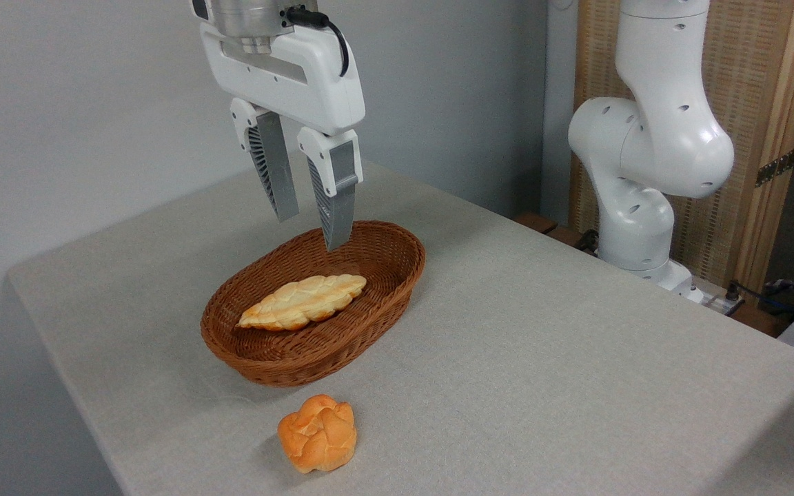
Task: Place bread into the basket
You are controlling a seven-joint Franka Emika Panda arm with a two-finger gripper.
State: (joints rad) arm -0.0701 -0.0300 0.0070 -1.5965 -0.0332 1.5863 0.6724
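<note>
- Fixed camera, only view: pincer hangs above the far end of the basket, fingers pointing down, spread with a clear gap between them, nothing held. Empty, so no grasp made on the task item.
- Bread, round orange-golden bun with cracked lobed top, sits on the bare surface just in front of the basket's near rim, apart from it, not touching. Not in the basket; task not done.
- Bun rests flat on its base, lobes up, unobstructed on all sides. Judgement: top-down pinch should be easy, fingers look wide enough or close to it; cannot tell exactly.
- Braided loaf, paler and longer, lies along the basket floor, roughly on its long axis. It takes up the middle, leaving free floor at the near and far ends. Judgement: bun likely needs to go at an end or against the loaf.
- Pincer is well apart from the bun, over the wrong spot for a grasp. Judgement: next move calls for travel toward the camera and down past the near rim; risk is clipping the wicker rim on descent or on the carry back.
- Arm base stands at the right behind the surface edge, clear of the work area.
</note>
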